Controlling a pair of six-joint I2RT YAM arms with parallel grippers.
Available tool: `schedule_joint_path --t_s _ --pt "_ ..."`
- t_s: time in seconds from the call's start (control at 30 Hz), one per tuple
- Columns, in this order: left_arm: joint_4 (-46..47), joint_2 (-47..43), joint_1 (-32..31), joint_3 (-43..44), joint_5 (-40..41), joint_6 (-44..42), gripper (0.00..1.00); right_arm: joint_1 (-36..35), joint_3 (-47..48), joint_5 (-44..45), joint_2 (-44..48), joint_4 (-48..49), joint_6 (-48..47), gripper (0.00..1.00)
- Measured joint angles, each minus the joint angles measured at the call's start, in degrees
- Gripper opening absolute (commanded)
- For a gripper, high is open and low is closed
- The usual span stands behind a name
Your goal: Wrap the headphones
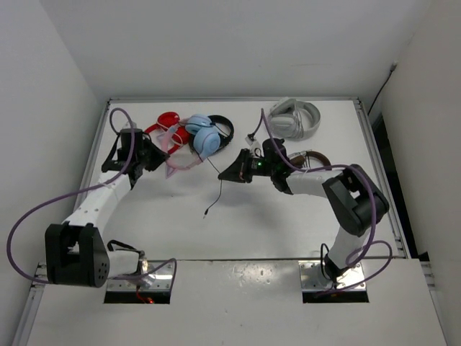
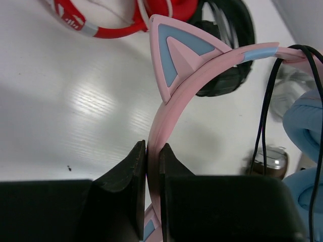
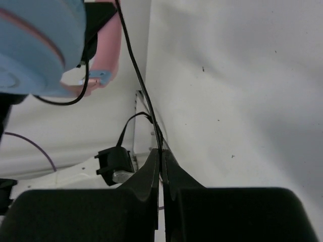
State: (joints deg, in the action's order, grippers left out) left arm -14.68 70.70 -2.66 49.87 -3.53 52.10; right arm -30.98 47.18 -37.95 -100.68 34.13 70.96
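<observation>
The headphones (image 1: 198,138) have a pink cat-ear headband (image 2: 177,88) and light blue ear cups (image 3: 38,48). They are held up at the table's back left. My left gripper (image 2: 153,150) is shut on the pink headband below the cat ear. My right gripper (image 3: 162,154) is shut on the thin black cable (image 3: 136,70), which runs up from its jaws to the ear cup. In the top view the right gripper (image 1: 229,171) is just right of the cups, and the cable's free end (image 1: 213,198) hangs down to the table.
A red pair (image 1: 166,121) and a black pair (image 1: 225,127) lie behind the headphones. A white pair (image 1: 294,119) and a brown pair (image 1: 311,158) lie at the back right. White walls surround the table.
</observation>
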Motion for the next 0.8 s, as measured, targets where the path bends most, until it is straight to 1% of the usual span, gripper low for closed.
schedule_joint_path --t_s 0.17,0.37,0.57,0.73,0.8 --pt "-0.4 4.9 -1.2 0.0 3.7 -2.5 0.0 -2.3 0.0 0.2 -1.5 -2.3 -6.2 0.0" --pt "-1.1 8.2 -3.7 0.0 8.3 -5.2 0.0 -4.5 0.8 0.9 -2.1 -5.6 -13.8 0.0" --pt "-0.9 10.2 -6.5 0.0 12.6 -7.6 0.0 -6.0 1.0 2.5 -4.6 -8.6 -18.6 0.0" --pt "-0.7 11.8 -8.0 0.0 15.1 -9.8 0.0 -6.3 1.0 3.5 -5.9 -10.3 -20.8 0.0" --pt "-0.4 12.2 -8.6 0.0 16.0 -10.5 0.0 -6.3 1.0 3.5 -5.9 -10.7 -21.8 0.06"
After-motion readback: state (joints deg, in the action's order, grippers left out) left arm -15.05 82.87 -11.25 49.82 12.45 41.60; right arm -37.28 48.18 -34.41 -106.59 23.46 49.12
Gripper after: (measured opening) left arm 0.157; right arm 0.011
